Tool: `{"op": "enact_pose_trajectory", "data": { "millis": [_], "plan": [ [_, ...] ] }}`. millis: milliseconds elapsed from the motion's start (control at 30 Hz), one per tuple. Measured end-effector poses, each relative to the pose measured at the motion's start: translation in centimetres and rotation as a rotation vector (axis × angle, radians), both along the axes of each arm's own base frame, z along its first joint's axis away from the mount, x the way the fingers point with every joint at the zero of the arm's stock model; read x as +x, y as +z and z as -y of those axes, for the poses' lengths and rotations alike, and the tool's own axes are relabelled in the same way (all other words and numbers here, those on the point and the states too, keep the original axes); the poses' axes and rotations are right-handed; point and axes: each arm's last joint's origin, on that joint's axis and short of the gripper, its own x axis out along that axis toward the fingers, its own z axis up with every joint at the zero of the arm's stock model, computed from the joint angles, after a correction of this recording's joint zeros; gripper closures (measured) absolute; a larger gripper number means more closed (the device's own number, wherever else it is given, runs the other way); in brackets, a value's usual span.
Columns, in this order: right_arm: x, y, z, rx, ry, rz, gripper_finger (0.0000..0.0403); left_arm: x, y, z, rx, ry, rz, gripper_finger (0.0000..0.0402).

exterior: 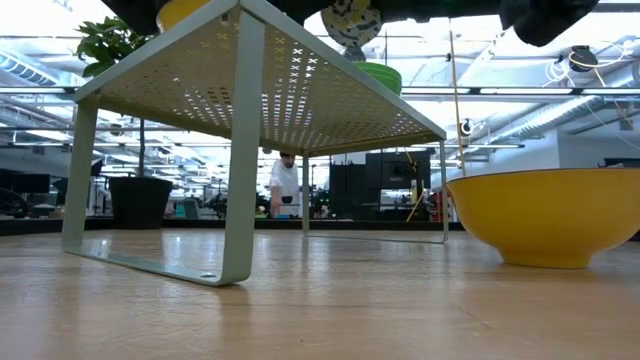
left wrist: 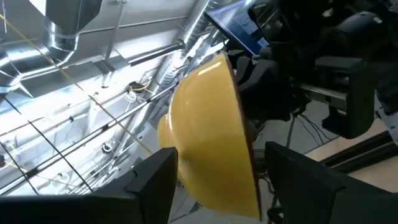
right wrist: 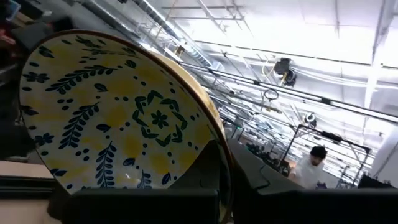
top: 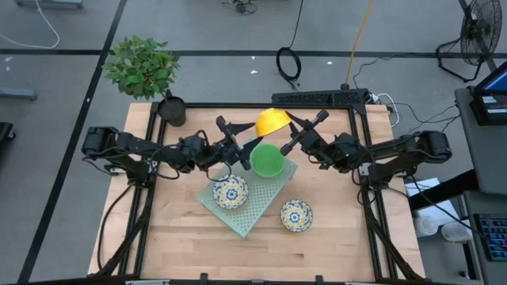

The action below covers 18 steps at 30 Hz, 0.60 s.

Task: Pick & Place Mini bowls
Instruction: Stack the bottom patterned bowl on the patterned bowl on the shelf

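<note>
A floral mini bowl, yellow outside, is held tipped in the air above the far part of the pale green perforated mat. My right gripper is shut on it. My left gripper is open, with its fingers on either side of the bowl's yellow outside; I cannot tell whether they touch it. A plain green bowl and a floral bowl rest on the mat. Another floral bowl stands on the table to the mat's right. My right gripper holds the floral bowl by its rim. One finger is on the patterned inside, and the other is behind the wall on the yellow outside. It comes from the table's right. The bowl is lifted clear and tipped on edge.
The mat is a raised metal shelf on legs, slanted across the table's middle. A black plant pot with a leafy plant stands at the far left corner. A person shows in the room beyond. Bare wood lies along the near edge.
</note>
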Motion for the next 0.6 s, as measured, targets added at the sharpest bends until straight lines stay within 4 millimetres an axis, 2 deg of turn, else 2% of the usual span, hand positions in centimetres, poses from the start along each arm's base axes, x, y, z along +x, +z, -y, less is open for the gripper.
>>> {"op": "enact_pose_trajectory", "data": {
  "millis": [167,433,500,600],
  "plan": [
    [1.1,0.1,-0.3,-0.009,0.042,-0.005,0.0403,-0.1,0.1,-0.1,0.0,0.03,0.005,0.0158],
    [1.4,-0.2,-0.6,-0.014,0.046,-0.025,0.0402,-0.1,0.0,-0.2,0.006,0.09,-0.013,0.0159],
    [1.4,-0.2,-0.6,-0.009,0.04,-0.026,0.0402,-0.1,0.0,-0.2,0.005,0.093,-0.012,0.0166],
    [1.5,-0.4,-0.5,0.001,0.032,-0.033,0.0402,-0.2,0.0,-0.2,-0.003,0.104,-0.004,0.02]
  ]
}}
